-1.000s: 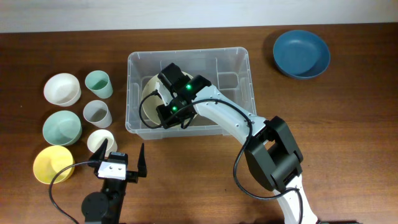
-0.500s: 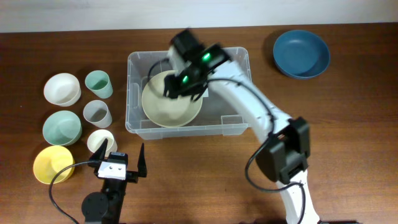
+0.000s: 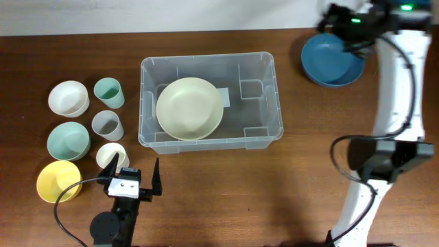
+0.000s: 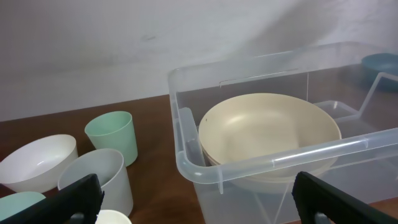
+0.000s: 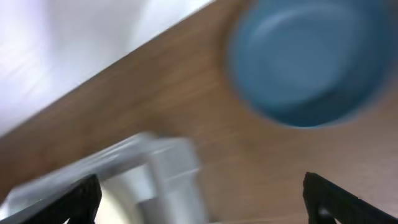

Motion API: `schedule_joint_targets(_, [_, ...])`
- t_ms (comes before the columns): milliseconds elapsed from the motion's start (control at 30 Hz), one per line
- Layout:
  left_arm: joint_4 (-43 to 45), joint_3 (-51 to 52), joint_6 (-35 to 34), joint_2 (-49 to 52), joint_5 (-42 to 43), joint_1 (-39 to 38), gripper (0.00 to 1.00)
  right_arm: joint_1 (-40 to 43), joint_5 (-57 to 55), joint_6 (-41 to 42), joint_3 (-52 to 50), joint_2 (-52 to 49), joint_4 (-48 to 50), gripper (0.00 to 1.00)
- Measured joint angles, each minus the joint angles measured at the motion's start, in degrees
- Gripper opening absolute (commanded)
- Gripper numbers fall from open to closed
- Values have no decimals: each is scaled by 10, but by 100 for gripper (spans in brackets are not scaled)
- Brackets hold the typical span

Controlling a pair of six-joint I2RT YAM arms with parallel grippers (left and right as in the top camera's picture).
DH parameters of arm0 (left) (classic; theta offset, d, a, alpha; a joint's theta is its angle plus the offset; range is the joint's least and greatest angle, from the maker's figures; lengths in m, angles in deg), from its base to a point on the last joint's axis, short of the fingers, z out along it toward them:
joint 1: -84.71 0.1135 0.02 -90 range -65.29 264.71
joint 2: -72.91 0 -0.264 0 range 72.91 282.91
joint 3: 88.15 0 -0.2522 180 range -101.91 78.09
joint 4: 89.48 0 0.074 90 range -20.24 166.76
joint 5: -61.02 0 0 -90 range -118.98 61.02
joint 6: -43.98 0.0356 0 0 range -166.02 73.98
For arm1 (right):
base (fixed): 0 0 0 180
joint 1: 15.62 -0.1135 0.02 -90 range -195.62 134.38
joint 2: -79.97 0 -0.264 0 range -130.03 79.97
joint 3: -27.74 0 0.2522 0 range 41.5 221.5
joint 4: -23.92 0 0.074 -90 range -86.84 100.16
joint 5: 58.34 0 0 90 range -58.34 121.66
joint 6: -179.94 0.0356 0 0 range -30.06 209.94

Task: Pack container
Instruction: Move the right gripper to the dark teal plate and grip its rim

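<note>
Looking down from overhead, the container [image 3: 258, 113] sits at the middle of the table [image 3: 226, 185], with a cream bowl [image 3: 189, 108] lying in its left half. A blue bowl [image 3: 332, 60] stands well apart at the far right. The right gripper [image 3: 337, 25] hangs over that bowl's far edge; its fingers are too small here to read. To the left of the container are a white bowl [image 3: 68, 98], a mint cup [image 3: 108, 92], a grey cup [image 3: 108, 125], a green bowl [image 3: 68, 140], a cream cup [image 3: 112, 156] and a yellow bowl [image 3: 58, 181]. The left gripper [image 3: 135, 174] rests at the near edge, beside the cream cup, fingers spread wide and empty.

From the left wrist, the left gripper [image 4: 196, 186] shows both dark fingertips far apart at the lower corners, nothing between them. The container [image 4: 186, 146] fills the right side, holding the cream bowl [image 4: 270, 130]. The mint cup [image 4: 112, 135], grey cup [image 4: 96, 177] and white bowl [image 4: 37, 162] stand to its left.

From the right wrist, everything is blurred. The right gripper [image 5: 200, 186] has its fingertips wide apart and empty. The blue bowl [image 5: 311, 62] lies at upper right, and a corner of the container [image 5: 158, 168] at lower left.
</note>
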Motion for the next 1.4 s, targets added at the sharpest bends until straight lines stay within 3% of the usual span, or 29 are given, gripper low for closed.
schedule_joint_targets(167, [0, 0, 0, 0, 0, 0, 99, 67, -14, 1, -67, -11, 43, 99])
schedule_joint_targets(500, [0, 0, 0, 0, 0, 0, 99, 73, -42, 25, -192, -84, 162, 99])
schedule_joint_targets(1000, [0, 0, 0, 0, 0, 0, 99, 73, -89, 104, -199, -142, 159, 100])
schedule_joint_targets(1200, [0, 0, 0, 0, 0, 0, 99, 74, -106, 127, -199, -149, 152, 93])
schedule_joint_targets(1400, [0, 0, 0, 0, 0, 0, 99, 76, -112, 135, -200, -149, 150, 67])
